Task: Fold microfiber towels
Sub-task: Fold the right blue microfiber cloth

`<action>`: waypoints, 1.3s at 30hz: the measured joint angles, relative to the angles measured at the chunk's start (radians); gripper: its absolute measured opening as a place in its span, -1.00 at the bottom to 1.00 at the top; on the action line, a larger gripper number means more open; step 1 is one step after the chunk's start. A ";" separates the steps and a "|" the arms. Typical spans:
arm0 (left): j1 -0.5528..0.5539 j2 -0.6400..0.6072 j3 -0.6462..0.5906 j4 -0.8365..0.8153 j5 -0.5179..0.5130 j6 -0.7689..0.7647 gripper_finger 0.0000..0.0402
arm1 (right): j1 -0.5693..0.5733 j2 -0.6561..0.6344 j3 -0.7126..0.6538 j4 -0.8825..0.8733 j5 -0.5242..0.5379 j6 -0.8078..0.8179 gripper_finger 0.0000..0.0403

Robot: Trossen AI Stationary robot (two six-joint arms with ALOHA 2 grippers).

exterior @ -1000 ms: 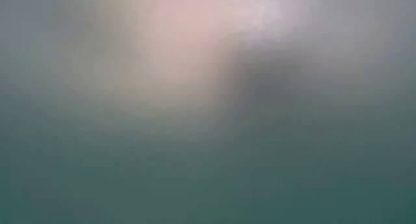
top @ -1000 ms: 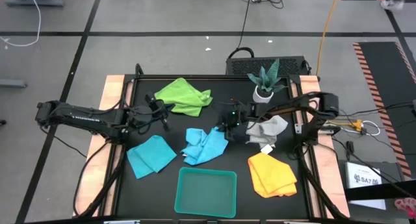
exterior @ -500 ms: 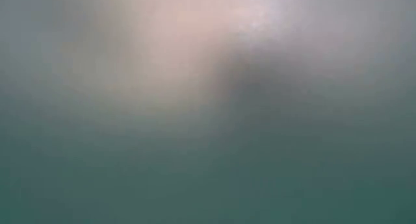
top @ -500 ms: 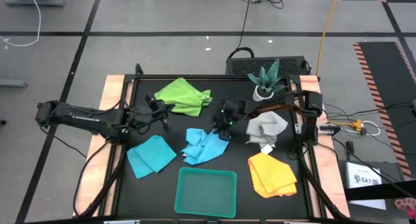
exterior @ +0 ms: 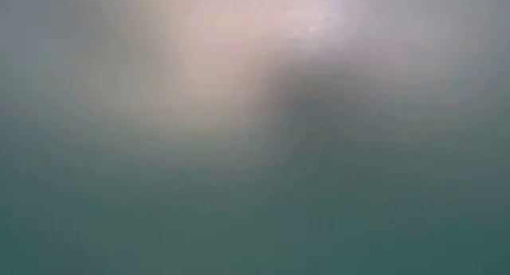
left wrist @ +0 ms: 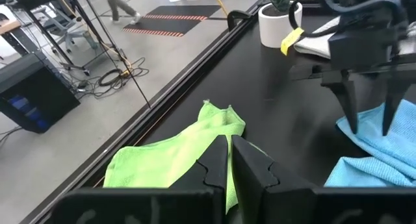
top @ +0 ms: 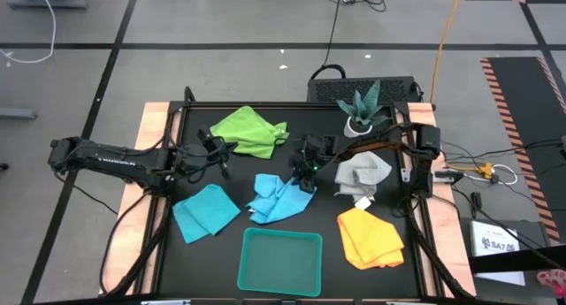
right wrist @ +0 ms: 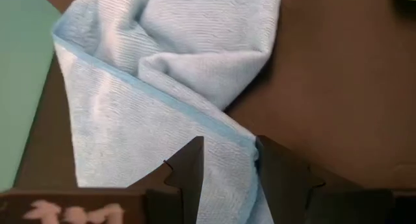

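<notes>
The right gripper [top: 306, 177], jaws apart, hovered over the crumpled turquoise towel [top: 279, 197] mid-tabletop, placed to pinch its edge; the left gripper [top: 223, 156] waited closed, empty.

The dark left arm stretches in from the table's left side, its 2-finger left gripper [top: 223, 160] closed. The dark right arm reaches toward centre, its right gripper [top: 303, 176] parted.

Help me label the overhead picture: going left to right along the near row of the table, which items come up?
Flat turquoise microfiber towel → teal rectangular plastic tray → yellow-orange microfiber towel.
</notes>
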 joint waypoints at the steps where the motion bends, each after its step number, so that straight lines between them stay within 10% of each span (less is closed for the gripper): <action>1: 0.000 0.000 0.000 -0.003 0.000 0.000 -0.88 | 0.001 -0.008 0.000 -0.013 0.000 -0.003 -0.34; 39: 0.000 0.000 0.000 -0.005 0.007 -0.008 -0.88 | 0.084 -0.052 -0.001 -0.050 0.154 -0.061 -0.34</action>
